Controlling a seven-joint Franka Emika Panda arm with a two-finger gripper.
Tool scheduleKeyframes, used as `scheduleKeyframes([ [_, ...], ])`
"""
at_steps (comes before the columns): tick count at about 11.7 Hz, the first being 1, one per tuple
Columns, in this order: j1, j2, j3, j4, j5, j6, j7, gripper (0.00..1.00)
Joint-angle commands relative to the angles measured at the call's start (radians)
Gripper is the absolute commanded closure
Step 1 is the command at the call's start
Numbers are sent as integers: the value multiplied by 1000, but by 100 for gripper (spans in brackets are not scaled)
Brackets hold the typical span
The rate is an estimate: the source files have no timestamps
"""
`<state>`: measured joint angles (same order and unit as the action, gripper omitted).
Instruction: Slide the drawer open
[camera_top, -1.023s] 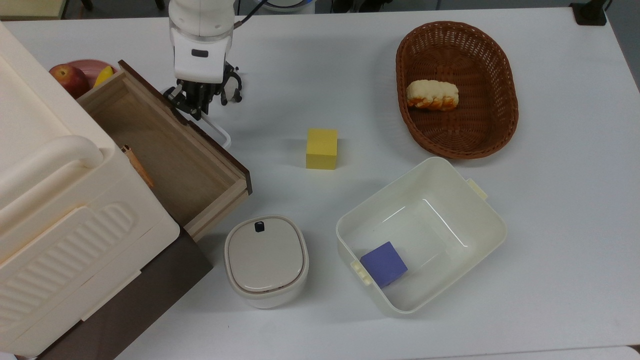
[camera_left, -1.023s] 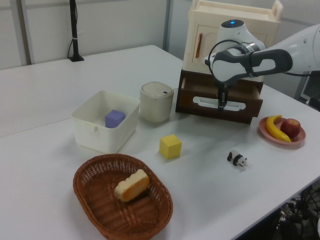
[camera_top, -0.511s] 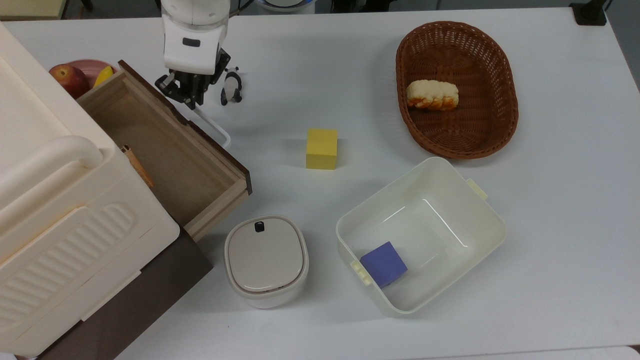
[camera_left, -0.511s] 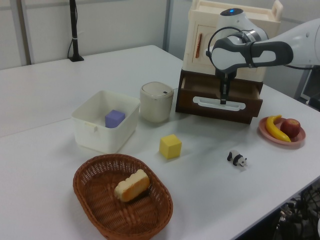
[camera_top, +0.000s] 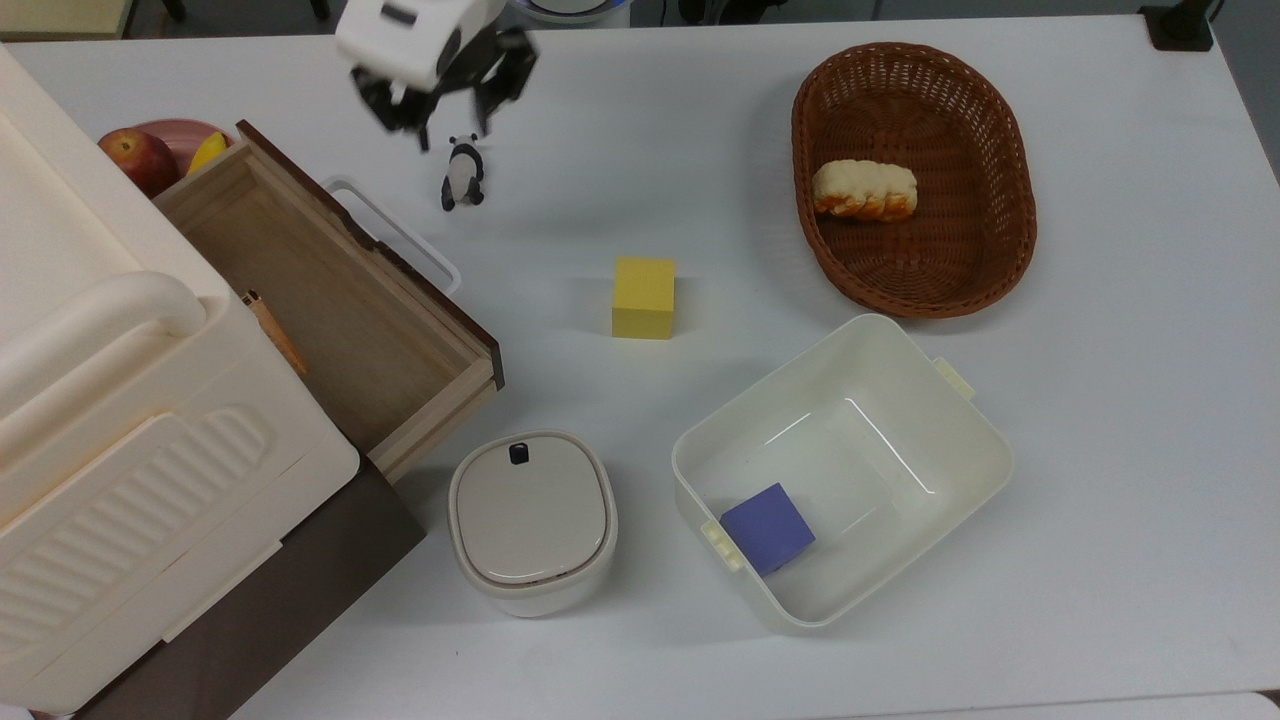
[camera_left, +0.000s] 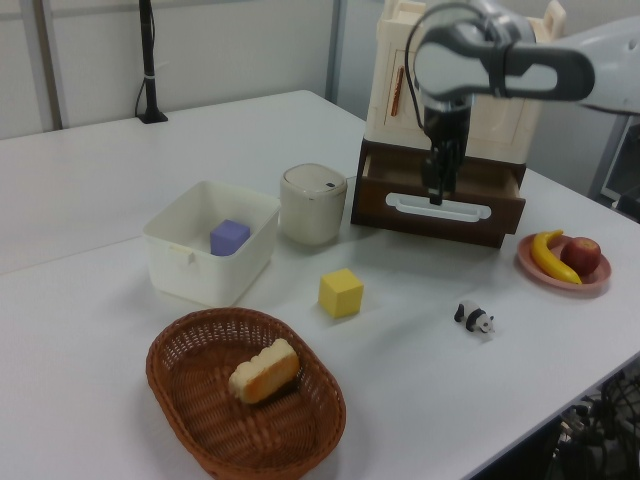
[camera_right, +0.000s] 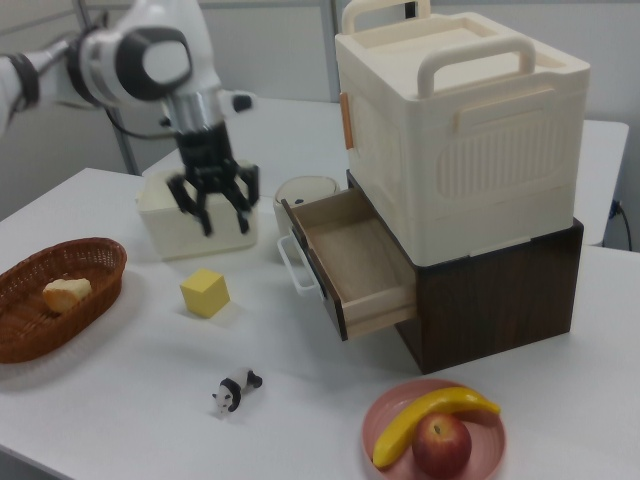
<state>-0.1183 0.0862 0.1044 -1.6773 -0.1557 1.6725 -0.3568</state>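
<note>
The drawer (camera_top: 330, 300) stands pulled out from the dark brown base under the cream case. Its pale wood floor is exposed, and its white loop handle (camera_top: 392, 236) faces the table. In the right view the drawer (camera_right: 352, 262) juts toward the table's middle. My gripper (camera_top: 447, 118) is open and holds nothing. It hangs in the air clear of the handle, above the small panda toy (camera_top: 462, 175). The right view shows the gripper (camera_right: 222, 222) with spread fingers, well to the right view's left of the handle (camera_right: 292, 264). From the left view, the gripper (camera_left: 436, 192) hangs in front of the drawer front (camera_left: 445, 212).
A yellow block (camera_top: 643, 297) sits mid-table. A lidded cream pot (camera_top: 530, 520) stands by the drawer's corner. A cream tub (camera_top: 940, 420) holds a purple block (camera_top: 768, 527). A brown basket (camera_top: 1000, 150) holds bread. A pink plate (camera_right: 380, 425) with fruit lies beside the cabinet. The drawer is empty.
My gripper has lifted off the drawer handle and moved toward the top view's upper right, with its fingers spread wider. The drawer has stayed where it was.
</note>
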Motion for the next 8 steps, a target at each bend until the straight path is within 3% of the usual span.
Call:
scheduleKeyframes([
  [1, 69, -10, 5, 62, 96, -65, 360, 0],
  [3, 106, -16, 11, 60, 82, 1, 482, 0],
  [8, 85, -17, 0, 60, 102, 56, 489, 0],
])
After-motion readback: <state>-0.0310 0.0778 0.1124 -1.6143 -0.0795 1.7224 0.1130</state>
